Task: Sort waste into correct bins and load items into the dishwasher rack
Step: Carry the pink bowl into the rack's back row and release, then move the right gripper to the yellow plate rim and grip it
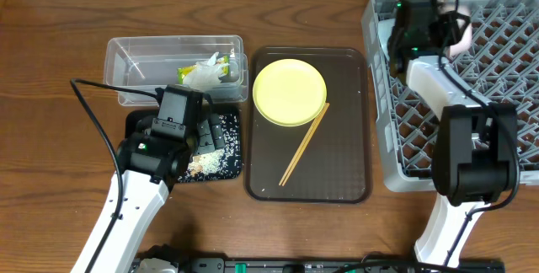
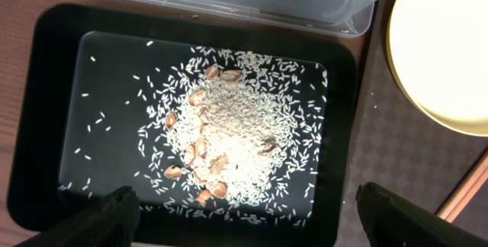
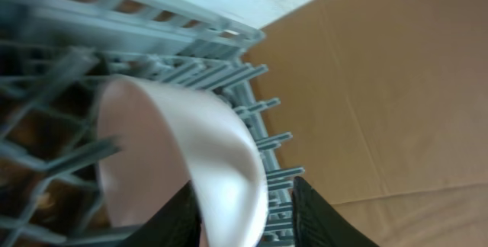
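Note:
My left gripper point(image 2: 244, 218) is open and empty above the near edge of the black tray point(image 2: 46, 110), which holds a heap of rice grains point(image 2: 244, 125) with brown bits. The clear tub point(image 1: 126, 62) behind it holds the green-and-white wrapper point(image 1: 206, 71). The yellow plate point(image 1: 289, 92) lies on the brown serving tray. My right gripper point(image 3: 248, 216) is inside the grey rack point(image 1: 505, 96) at its far left corner. A white bowl point(image 3: 183, 140) is tilted on its side there, its wall between my fingers, with a gap to the right finger. A pale blue bowl shows at the rack's left side.
Wooden chopsticks point(image 1: 303, 145) lie slanted on the brown serving tray point(image 1: 349, 163) beside the plate. The rack's upright pegs point(image 3: 263, 136) stand close around the bowl. Bare wooden table point(image 1: 50, 138) lies to the left of the bins.

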Action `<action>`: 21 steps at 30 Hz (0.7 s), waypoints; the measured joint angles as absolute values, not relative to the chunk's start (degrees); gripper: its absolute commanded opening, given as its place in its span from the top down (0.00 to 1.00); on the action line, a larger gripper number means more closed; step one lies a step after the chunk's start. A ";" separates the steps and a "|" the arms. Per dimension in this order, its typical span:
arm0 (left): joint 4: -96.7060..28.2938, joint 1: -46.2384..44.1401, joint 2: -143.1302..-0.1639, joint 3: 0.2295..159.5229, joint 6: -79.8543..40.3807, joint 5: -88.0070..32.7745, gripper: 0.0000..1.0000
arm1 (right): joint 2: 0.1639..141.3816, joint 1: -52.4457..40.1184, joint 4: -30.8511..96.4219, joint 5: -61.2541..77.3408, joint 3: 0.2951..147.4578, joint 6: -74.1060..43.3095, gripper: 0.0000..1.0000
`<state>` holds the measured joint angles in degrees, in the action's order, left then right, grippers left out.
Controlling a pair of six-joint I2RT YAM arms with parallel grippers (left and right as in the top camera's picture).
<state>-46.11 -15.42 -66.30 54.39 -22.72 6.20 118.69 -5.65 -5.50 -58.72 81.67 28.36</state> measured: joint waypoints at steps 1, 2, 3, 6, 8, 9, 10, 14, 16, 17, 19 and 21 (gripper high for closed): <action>-46.11 -15.42 -66.30 54.39 -22.72 6.20 0.07 | 118.69 -5.98 -4.69 -58.61 81.67 27.97 0.62; -46.11 -15.42 -66.30 54.39 -22.72 6.20 0.07 | 118.69 -6.37 -3.73 -58.43 81.67 27.31 0.59; -46.09 -15.42 -66.30 54.39 -22.72 6.20 0.07 | 118.69 -6.70 -2.81 -58.33 81.67 26.65 0.57; -46.11 -15.42 -66.30 54.39 -22.72 6.20 0.07 | 118.56 -7.42 0.69 -57.39 81.67 23.86 0.52; -46.11 -15.42 -66.30 54.39 -22.72 6.20 0.07 | 117.95 -7.42 4.67 -55.09 81.62 21.61 0.48; -46.11 -15.42 -66.30 54.39 -22.72 6.20 0.07 | 117.32 -7.38 6.70 -53.54 81.62 20.60 0.47; -46.09 -15.42 -66.30 54.39 -22.72 6.20 0.07 | 116.49 -7.33 8.84 -51.99 81.56 19.38 0.45; -46.11 -15.42 -66.30 54.39 -22.72 6.20 0.07 | 109.82 -7.38 17.45 -42.13 81.34 14.41 0.38; -46.09 -15.42 -66.30 54.39 -22.72 6.20 0.07 | 105.03 -7.38 22.04 -35.57 81.34 12.25 0.38; -46.17 -15.42 -66.30 54.39 -22.72 6.20 0.07 | 102.15 -7.38 24.49 -31.03 81.36 10.94 0.38; -46.15 -15.42 -66.30 54.39 -22.72 6.20 0.07 | 97.78 -7.42 28.56 -22.98 81.36 8.71 0.38; -46.13 -15.42 -66.30 54.39 -22.72 6.20 0.07 | 94.37 -7.68 31.75 -14.57 81.47 6.31 0.38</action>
<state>-46.13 -15.42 -66.30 54.39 -22.72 6.20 94.37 -7.68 31.75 -14.57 81.47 6.31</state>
